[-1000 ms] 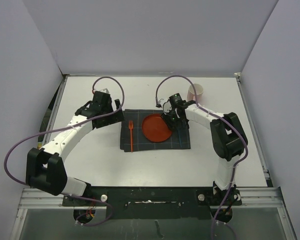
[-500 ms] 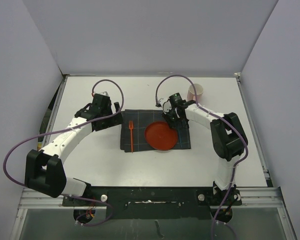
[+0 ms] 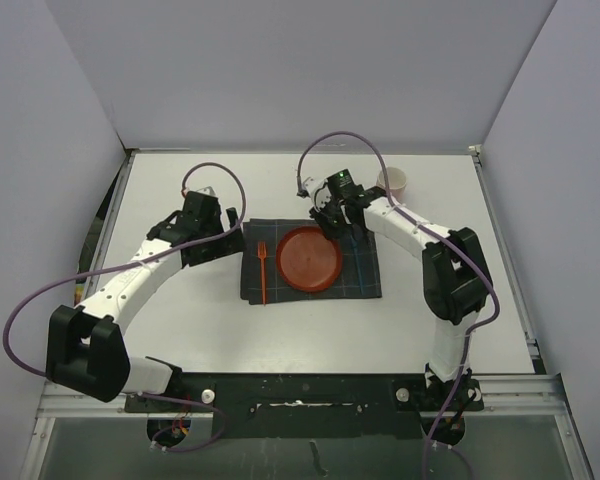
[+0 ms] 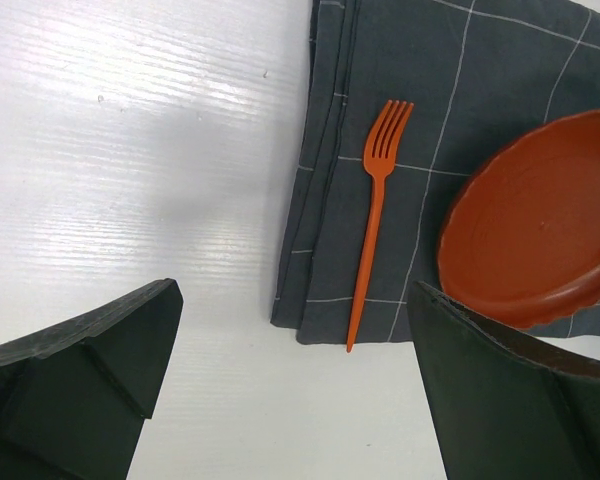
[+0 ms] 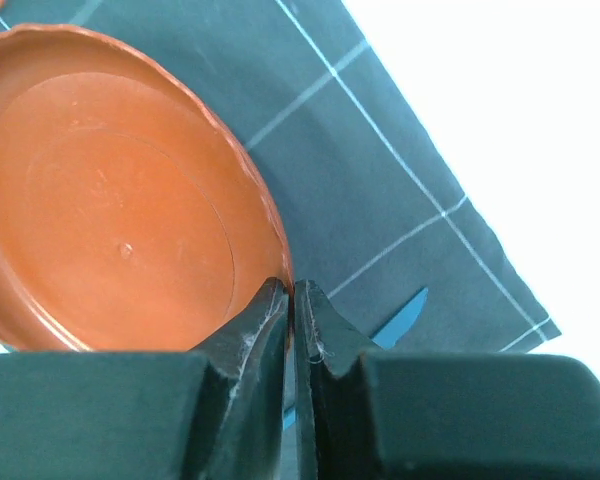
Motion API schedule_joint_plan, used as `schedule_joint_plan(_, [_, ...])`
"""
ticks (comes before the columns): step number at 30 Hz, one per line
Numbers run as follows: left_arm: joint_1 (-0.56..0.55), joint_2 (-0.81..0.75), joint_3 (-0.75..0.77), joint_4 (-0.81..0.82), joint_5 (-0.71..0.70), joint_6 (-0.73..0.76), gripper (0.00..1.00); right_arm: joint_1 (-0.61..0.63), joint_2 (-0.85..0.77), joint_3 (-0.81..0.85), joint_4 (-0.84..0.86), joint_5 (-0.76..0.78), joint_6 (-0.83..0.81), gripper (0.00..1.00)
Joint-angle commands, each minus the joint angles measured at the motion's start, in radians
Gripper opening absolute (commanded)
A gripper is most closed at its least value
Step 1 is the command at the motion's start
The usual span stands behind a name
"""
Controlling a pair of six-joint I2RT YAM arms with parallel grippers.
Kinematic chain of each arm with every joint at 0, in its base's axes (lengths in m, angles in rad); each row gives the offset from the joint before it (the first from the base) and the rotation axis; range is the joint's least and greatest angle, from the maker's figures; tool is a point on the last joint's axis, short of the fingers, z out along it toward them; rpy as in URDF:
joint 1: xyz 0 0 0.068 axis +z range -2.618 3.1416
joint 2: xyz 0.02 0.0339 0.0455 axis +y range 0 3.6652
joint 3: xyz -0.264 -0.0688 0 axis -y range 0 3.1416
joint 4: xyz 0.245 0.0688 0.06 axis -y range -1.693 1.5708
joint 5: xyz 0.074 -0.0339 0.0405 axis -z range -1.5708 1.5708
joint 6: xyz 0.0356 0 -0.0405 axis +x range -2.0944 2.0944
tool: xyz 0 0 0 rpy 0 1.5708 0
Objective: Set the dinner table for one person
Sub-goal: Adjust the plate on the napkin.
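Observation:
The dinner table [image 3: 310, 335] is white, and a dark grid-lined cloth mat [image 3: 365, 280] lies at its middle. An orange-red plate [image 3: 309, 259] is over the mat, with an orange fork [image 3: 263, 272] lying to its left. My right gripper [image 3: 330, 222] is shut on the plate's far rim [image 5: 280, 262]. The plate [image 4: 540, 235] looks tilted, and the fork [image 4: 372, 215] lies flat on the mat. A blue knife [image 5: 400, 318] lies on the mat under the right gripper. My left gripper [image 3: 220, 240] is open and empty over bare table, left of the mat [image 4: 330, 150].
A pale pink cup [image 3: 392, 182] stands at the back right of the table, behind the right arm. Metal rails run along the table's edges and grey walls stand on three sides.
The right gripper has carried the plate first toward the near side, then back toward the far left over the mat's middle. The left gripper has barely shifted.

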Motion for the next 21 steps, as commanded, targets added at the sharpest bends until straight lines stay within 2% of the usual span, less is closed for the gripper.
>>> schedule_joint_plan(1, [0.002,-0.062,0.004,0.012,-0.01,-0.004,0.98,0.043,0.02,0.09,-0.001,0.015,-0.016,0.01])
schedule_joint_plan(5, [0.003,-0.073,-0.01,0.011,-0.01,-0.008,0.98,0.048,0.034,0.088,0.0,0.017,-0.011,0.01])
schedule_joint_plan(13, [0.003,-0.085,-0.027,0.011,-0.004,-0.01,0.98,0.033,-0.011,-0.019,0.052,0.039,-0.019,0.01])
schedule_joint_plan(21, [0.002,-0.083,-0.032,0.014,-0.001,-0.014,0.98,0.019,0.0,0.003,0.054,0.038,-0.02,0.0])
